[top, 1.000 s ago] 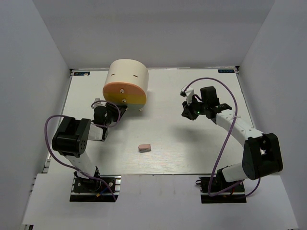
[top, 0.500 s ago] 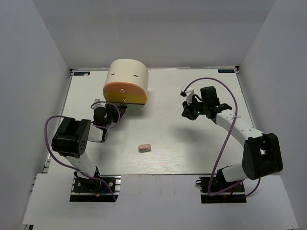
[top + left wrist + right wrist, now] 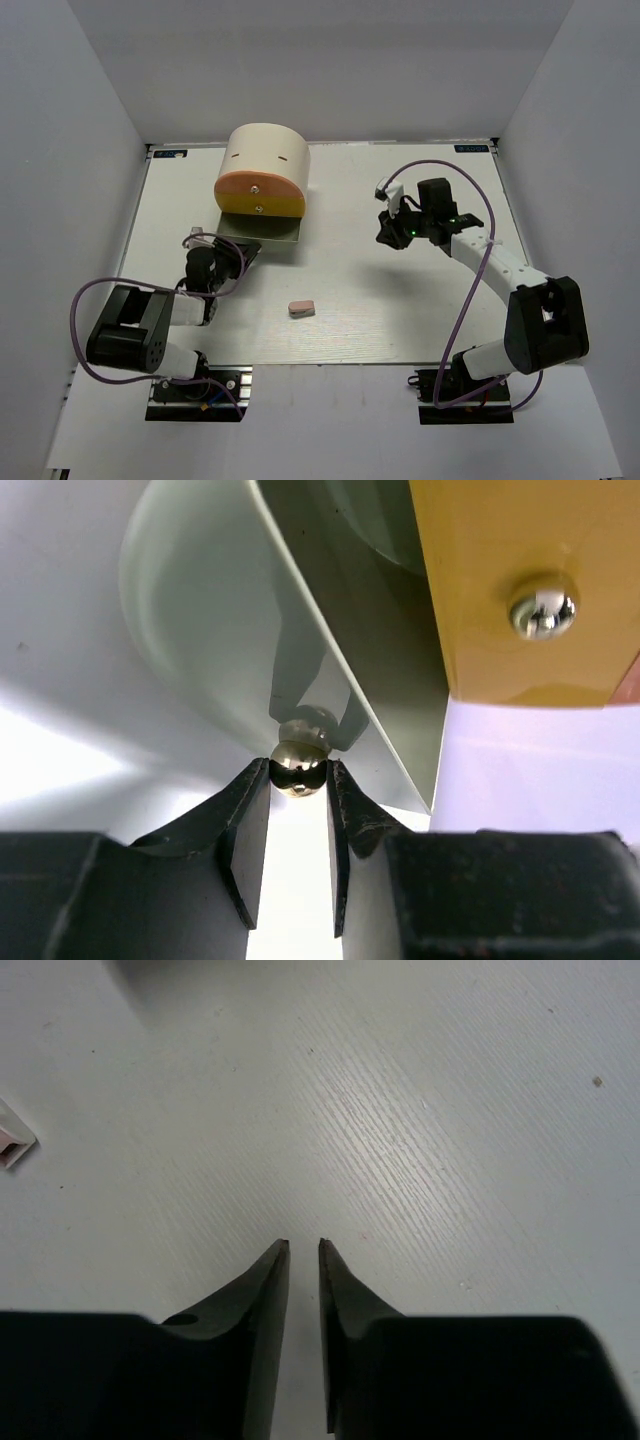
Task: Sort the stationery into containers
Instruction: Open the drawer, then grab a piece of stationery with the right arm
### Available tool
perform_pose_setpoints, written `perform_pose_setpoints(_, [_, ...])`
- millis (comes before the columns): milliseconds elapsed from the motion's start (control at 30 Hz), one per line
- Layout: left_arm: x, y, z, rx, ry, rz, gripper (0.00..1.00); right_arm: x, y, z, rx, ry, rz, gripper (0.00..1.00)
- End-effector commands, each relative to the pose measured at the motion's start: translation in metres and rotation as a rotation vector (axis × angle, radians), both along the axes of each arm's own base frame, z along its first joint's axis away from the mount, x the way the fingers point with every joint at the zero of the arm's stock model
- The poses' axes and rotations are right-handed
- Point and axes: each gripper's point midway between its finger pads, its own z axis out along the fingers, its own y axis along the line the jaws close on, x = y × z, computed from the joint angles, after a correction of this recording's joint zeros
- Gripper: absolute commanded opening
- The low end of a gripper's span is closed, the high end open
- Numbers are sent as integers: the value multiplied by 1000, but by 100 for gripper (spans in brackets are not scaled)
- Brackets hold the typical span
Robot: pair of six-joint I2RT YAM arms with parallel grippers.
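Observation:
The cream half-cylinder chest (image 3: 265,155) stands at the back left, with an orange drawer (image 3: 258,186) over a yellow drawer (image 3: 262,206). A pale bottom drawer (image 3: 272,227) is pulled out towards me. My left gripper (image 3: 243,247) is shut on that drawer's round metal knob (image 3: 300,763); the pale drawer front (image 3: 200,610) and the yellow drawer's knob (image 3: 541,610) show in the left wrist view. The pinkish mini stapler lies on the table's near middle. My right gripper (image 3: 390,238) hovers at the right, slightly open and empty (image 3: 303,1247). No highlighters or pens are in view.
The white table (image 3: 400,310) is walled in by grey panels at left, right and back. A purple cable (image 3: 470,290) loops beside the right arm. A small pink-and-white piece (image 3: 12,1144) shows at the left edge of the right wrist view.
My left arm has drawn back towards the near edge with the knob in its jaws, and the pale bottom drawer has slid out of the chest. The right arm has hardly moved.

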Motion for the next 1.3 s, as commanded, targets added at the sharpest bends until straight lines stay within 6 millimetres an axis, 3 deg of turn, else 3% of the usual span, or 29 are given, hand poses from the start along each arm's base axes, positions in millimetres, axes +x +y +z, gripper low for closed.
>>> perform_pose_setpoints(0, [-11,-3,9,19,-33,-39,31,0,11,15,25,-35,81,28])
perform_pose_setpoints(33, [-15,-3,5,21,-19,-39,41,-5,13,13,22,-23,113,32])
perform_pose_setpoints(67, [-15,-3,9,28,-35,-42,61,-12,19,15,48,-16,169,39])
perform_pose_setpoints(133, [-15,1,4,40,-21,-35,81,-24,26,15,70,3,252,49])
perform_pose_setpoints(267, [-9,-3,12,43,-38,-57,94,-37,36,15,87,4,343,57])
perform_pose_setpoints(400, [-10,-5,8,69,-18,-89,95,-59,48,20,124,5,492,59])
perform_pose_setpoints(500, [-18,-7,6,131,2,-143,95,-89,61,18,160,29,642,59])
perform_pose_setpoints(533, [-15,-7,13,156,-12,-153,95,-98,67,18,166,30,684,59])
perform_pose_setpoints(567, [-27,-7,-2,229,47,-200,95,-109,66,11,161,49,730,59])
perform_pose_setpoints(600, [-30,-5,-2,259,59,-216,95,-118,73,8,156,53,771,59])
perform_pose_setpoints(633, [-33,-6,6,277,40,-234,95,-128,78,6,148,61,807,59])
perform_pose_setpoints(700, [-51,-1,-3,329,104,-270,95,-137,87,-5,128,68,851,60])
perform_pose_setpoints(733, [-51,2,10,351,73,-263,95,-147,94,-8,117,70,888,62])
perform_pose_setpoints(833, [-68,18,5,429,156,-236,95,-146,107,-19,83,64,900,64])
perform_pose_setpoints(867, [-74,22,6,441,172,-222,95,-150,120,-17,82,31,938,64])
perform_pose_setpoints(1000, [-109,45,-15,518,362,-191,95,-154,144,-35,15,53,942,65])
perform_pose_setpoints(1267, [-113,54,1,505,361,-88,95,-139,180,-60,-112,-14,840,65])
